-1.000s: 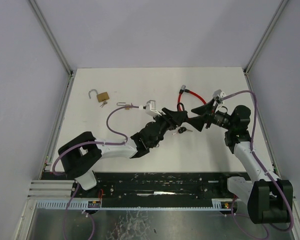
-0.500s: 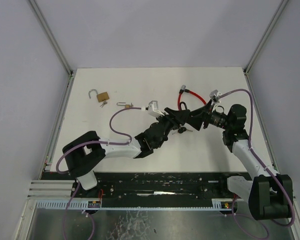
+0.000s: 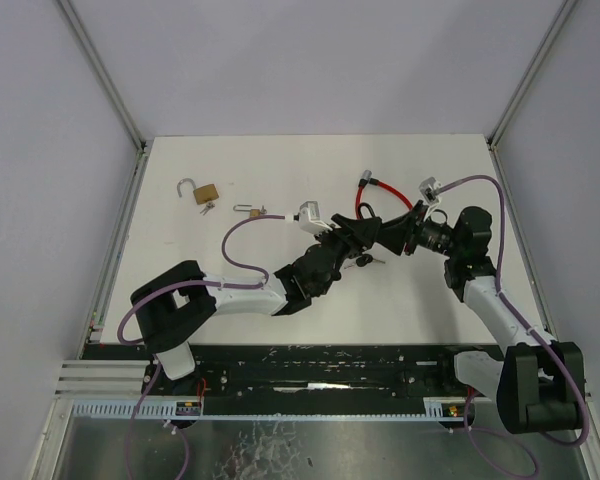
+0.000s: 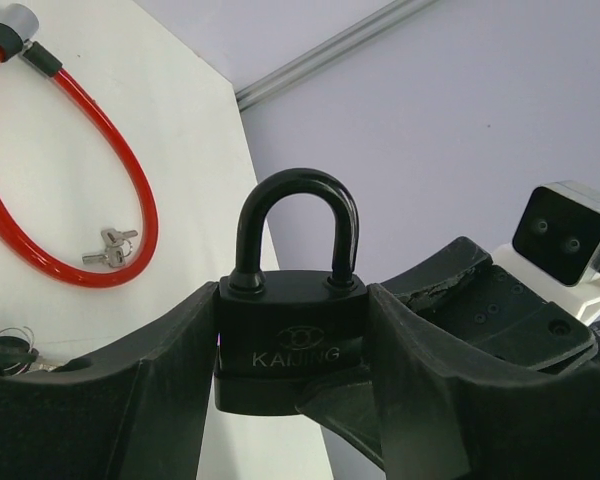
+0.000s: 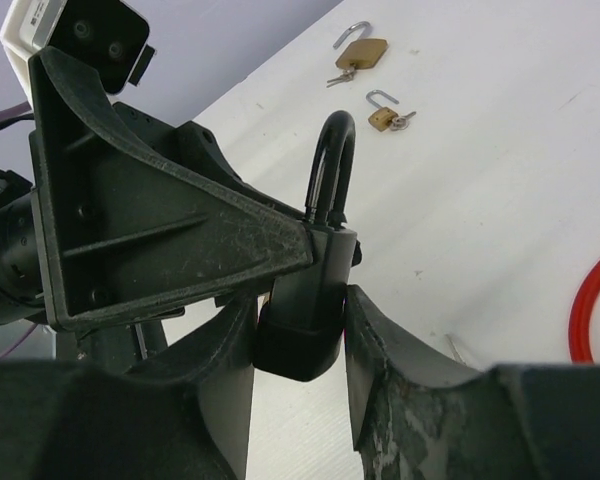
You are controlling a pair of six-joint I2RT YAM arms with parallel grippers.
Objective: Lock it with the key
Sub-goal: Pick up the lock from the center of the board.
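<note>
The black padlock (image 4: 290,345) hangs above the table (image 3: 280,170) near its middle, both shackle legs seated in the body. The left gripper (image 4: 292,300) clamps the body between its fingers. The right gripper (image 5: 298,335) comes in from the opposite side, its fingers pressed against both sides of the lock's lower end. A red cable lock (image 4: 80,106) lies on the table nearby.

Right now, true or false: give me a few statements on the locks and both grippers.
1. The left gripper holds the black padlock. True.
2. Its shackle stands open. False: it is closed, both legs in the body.
3. The large brass padlock and small brass padlock lie with shackles open. True.
4. The right gripper holds the red cable lock. False: that lies on the table; these fingers clasp the black padlock.
</note>
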